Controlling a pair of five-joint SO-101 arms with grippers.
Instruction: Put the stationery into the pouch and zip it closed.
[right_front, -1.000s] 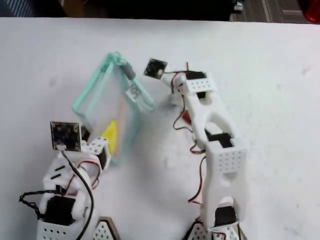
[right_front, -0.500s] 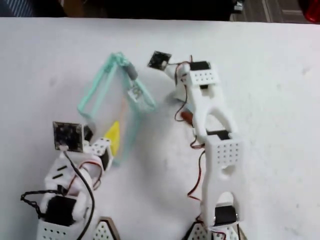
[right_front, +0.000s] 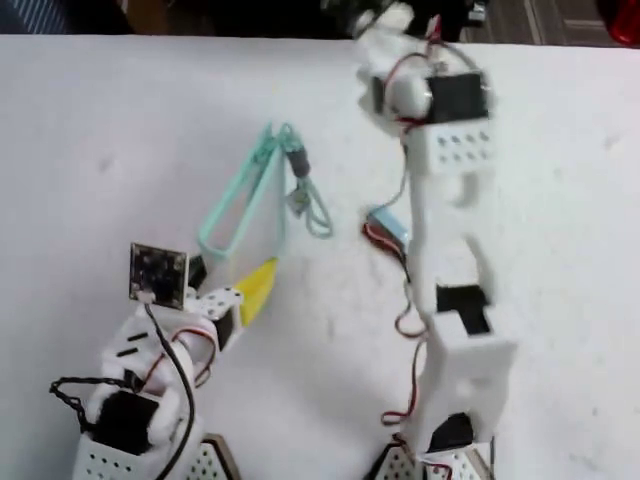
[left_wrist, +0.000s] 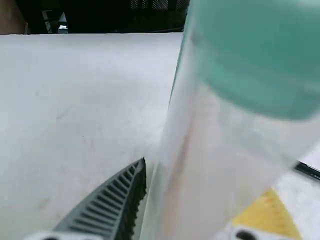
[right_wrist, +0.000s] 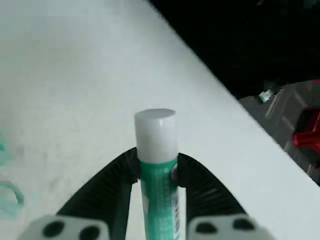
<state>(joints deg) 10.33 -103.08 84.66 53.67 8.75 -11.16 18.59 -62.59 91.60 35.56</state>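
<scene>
Closer, glue stick (right_wrist: 156, 150), R fingers (right_wrist: 105, 190)

High camera overhead above the table (right_front: 100, 100); wrist cameras low, close, forward across the same table

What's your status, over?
Left gripper: jaws shut on pouch, tipped on edge. Right gripper: jaws shut on glue stick, near table's far edge. No obstruction seen.
</scene>
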